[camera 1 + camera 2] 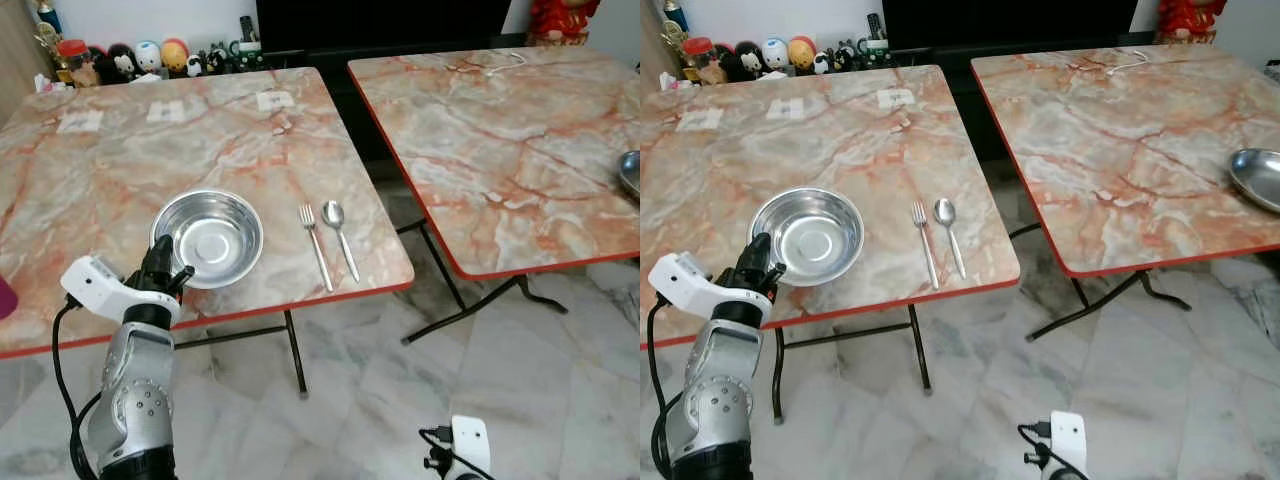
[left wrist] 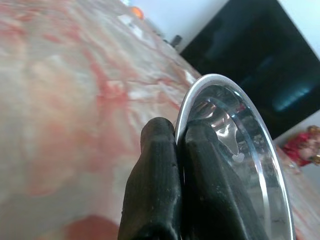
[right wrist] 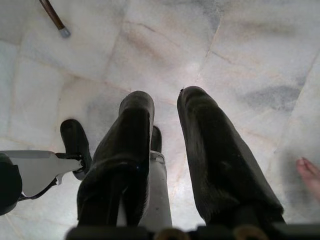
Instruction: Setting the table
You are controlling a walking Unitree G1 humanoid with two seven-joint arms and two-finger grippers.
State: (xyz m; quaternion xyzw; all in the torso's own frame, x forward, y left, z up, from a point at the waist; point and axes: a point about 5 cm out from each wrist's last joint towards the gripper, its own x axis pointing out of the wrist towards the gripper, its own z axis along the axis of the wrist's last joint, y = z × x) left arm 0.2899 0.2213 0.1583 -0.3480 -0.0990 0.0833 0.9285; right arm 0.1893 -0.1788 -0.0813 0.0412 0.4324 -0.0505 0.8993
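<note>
While the right gripper hangs idle over the pale tiled floor with a gap between its two black fingers, the left gripper has its fingers pinched together on the near-left rim of a shallow, round, shiny steel bowl. The bowl is held in the air above the front part of a folding table with a red-veined marble-look top. Just to its right lie a slim metal fork and a metal spoon, side by side, handles toward the robot. A second steel dish rests on the far right of the neighbouring table. The bowl looks light, rigid and unbreakable, but its polished surface is likely slippery. The thin rim seems the only sensible place to hold it, pinched firmly so it cannot swing or slide out.
</note>
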